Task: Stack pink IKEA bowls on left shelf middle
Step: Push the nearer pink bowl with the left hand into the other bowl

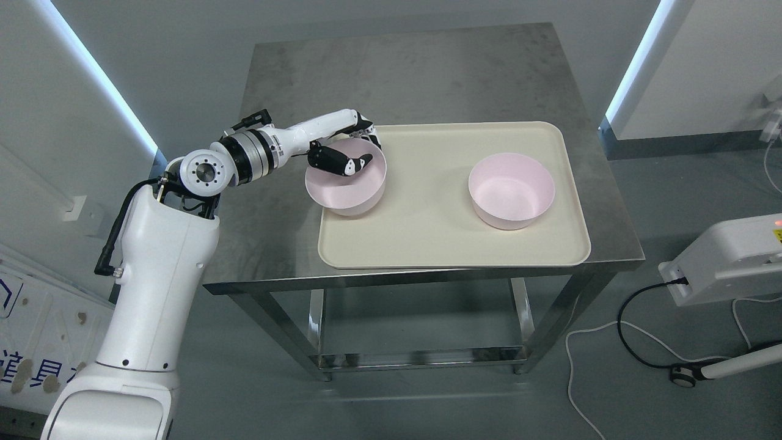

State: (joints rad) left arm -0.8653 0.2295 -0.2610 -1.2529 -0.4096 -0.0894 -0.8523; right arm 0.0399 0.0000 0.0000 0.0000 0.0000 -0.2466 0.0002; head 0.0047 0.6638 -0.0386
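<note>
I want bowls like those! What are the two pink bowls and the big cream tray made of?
The round pink bowls look like matte plastic: smooth, evenly coloured, only soft shine. The flat cream rectangular tray looks like matte plastic too, with rounded corners and a raised lip. Neither can be confirmed by sight.

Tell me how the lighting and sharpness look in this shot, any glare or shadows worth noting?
Head view: even, soft light; bright LED strips glare along both upper corners; the steel table shows dull mottled reflections; faint shadows under the right pink bowl on the tray; left hand and its bowl are sharp, with no motion blur.
</note>
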